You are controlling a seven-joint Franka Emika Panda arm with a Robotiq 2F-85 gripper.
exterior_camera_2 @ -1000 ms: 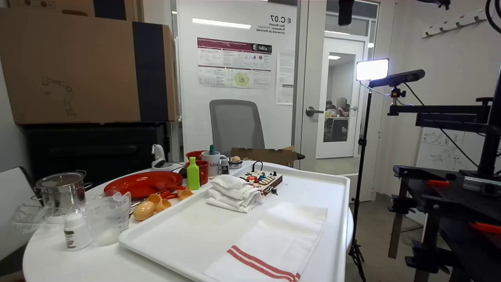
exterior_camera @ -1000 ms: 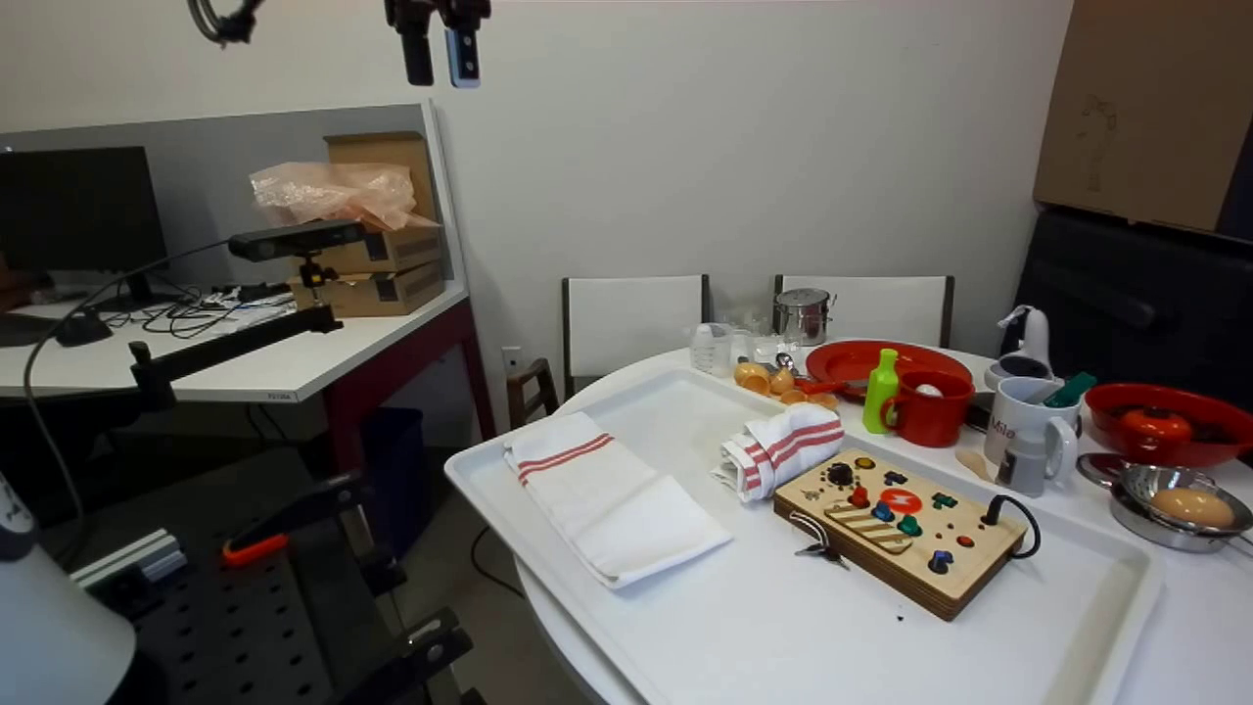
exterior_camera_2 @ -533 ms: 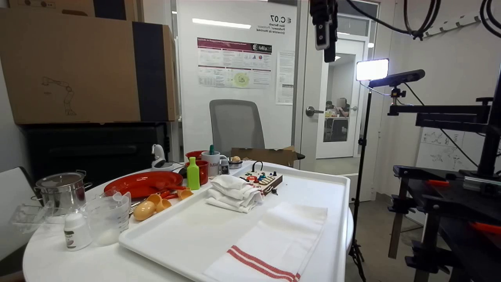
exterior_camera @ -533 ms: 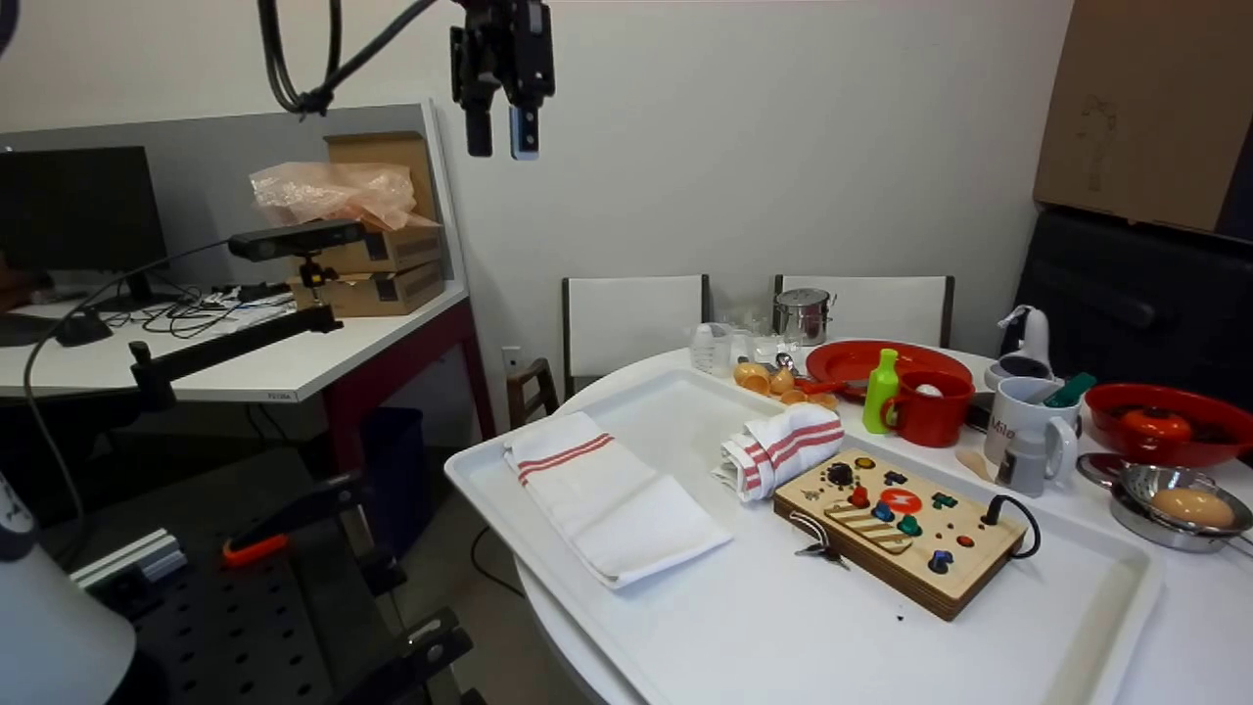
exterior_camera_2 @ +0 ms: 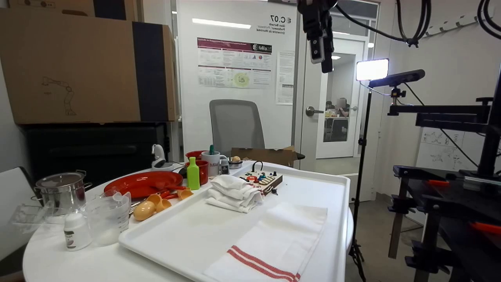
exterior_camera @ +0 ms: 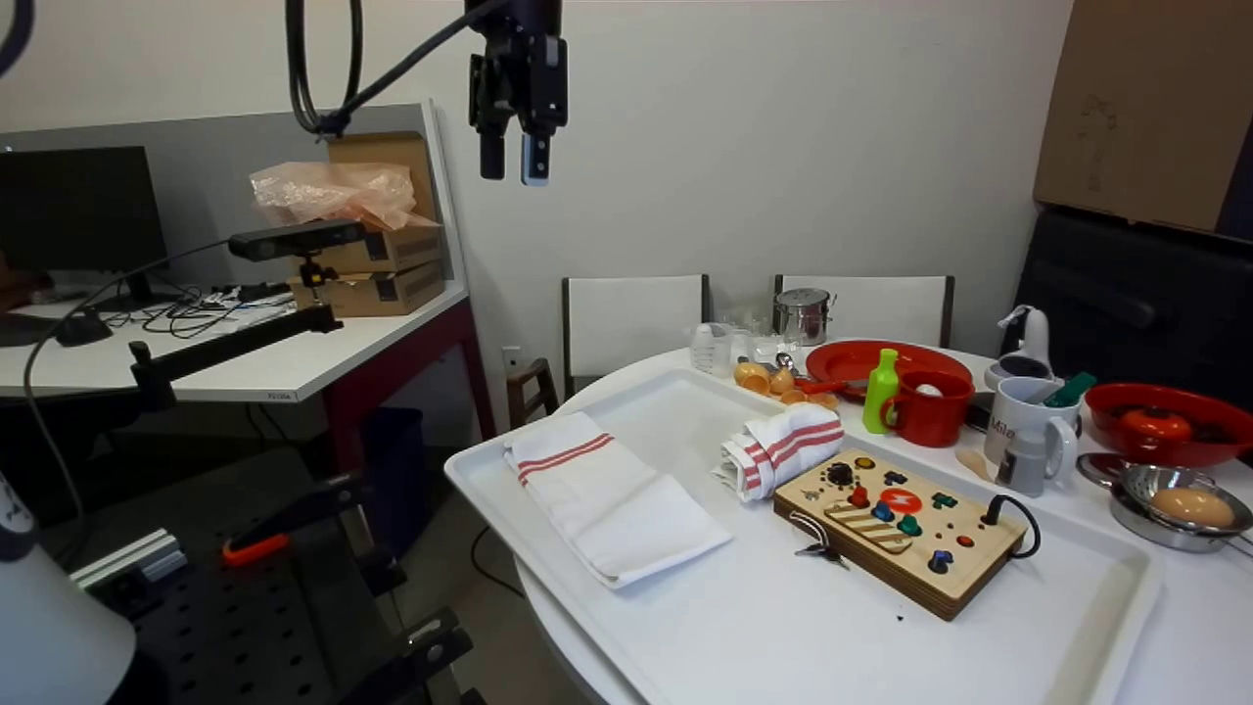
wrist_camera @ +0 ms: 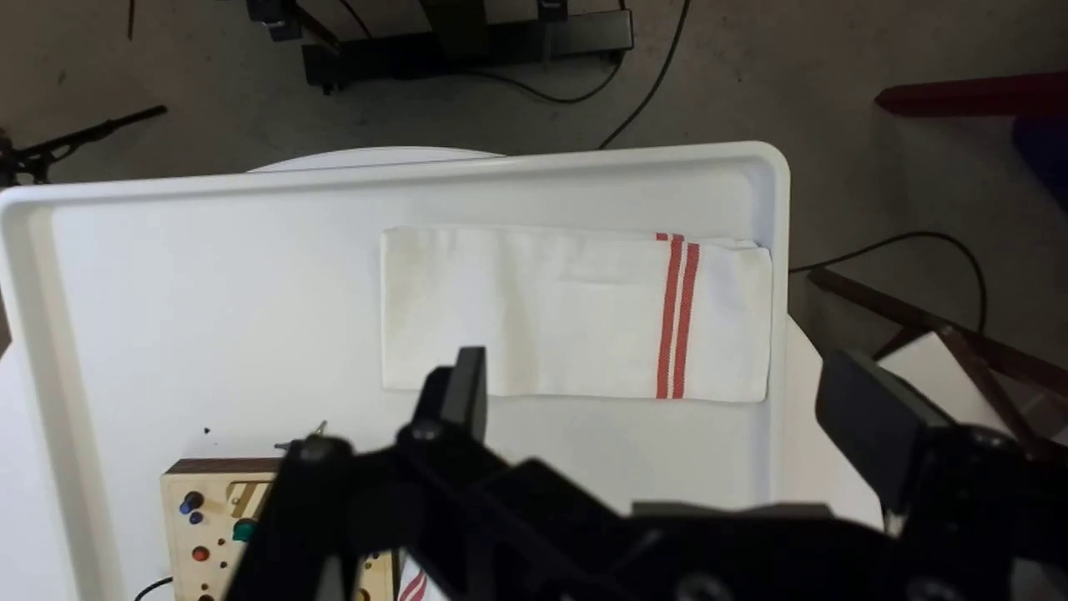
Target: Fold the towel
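Wrist view: towel (wrist_camera: 576, 313) flat inside tray (wrist_camera: 209, 317)
Towel: probably light, limp; pinch its plain end (wrist_camera: 405, 309)
Gripper (exterior_camera: 514, 176): spread wide, empty, above tray

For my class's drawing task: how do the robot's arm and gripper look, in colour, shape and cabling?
The gripper is black and angular, with two straight, blocky fingers; one shows pale edging and small screw-like dots. Dark cables hang in loops, bunched at one spot. What looks like the arm's base is white and rounded, with no readable lettering.
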